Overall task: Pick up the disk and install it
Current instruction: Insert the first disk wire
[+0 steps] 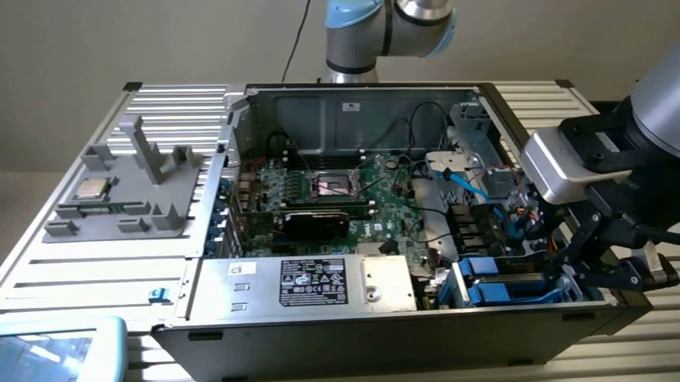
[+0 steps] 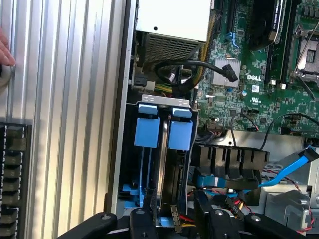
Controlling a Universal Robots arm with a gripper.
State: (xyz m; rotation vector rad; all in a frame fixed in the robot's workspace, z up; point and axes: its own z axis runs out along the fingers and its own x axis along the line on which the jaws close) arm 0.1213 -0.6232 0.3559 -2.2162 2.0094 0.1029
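The disk [image 1: 499, 280] sits in the drive bay at the front corner of the open computer case [image 1: 250, 143], on the exterior view's right. Its bright blue carrier handles [image 2: 148, 132] face up, and the silver-grey edge [image 2: 161, 169] runs between them. My gripper [image 1: 595, 274] holds the disk at the bay's outer end. In the wrist view my gripper [image 2: 174, 219] is closed on the disk, one black finger [image 2: 142, 219] on either side of the disk's end. Both fingers press on the carrier.
A big silver box [image 1: 318, 282] with a black-and-white label lies beside the bay. The green motherboard [image 1: 340, 191] fills the case's middle. Blue cables [image 2: 289, 169] and black wires cross near the bay. A grey tray [image 1: 127, 215] with a CPU chip [image 1: 91, 189] stands outside. A hand [image 2: 4, 50] shows.
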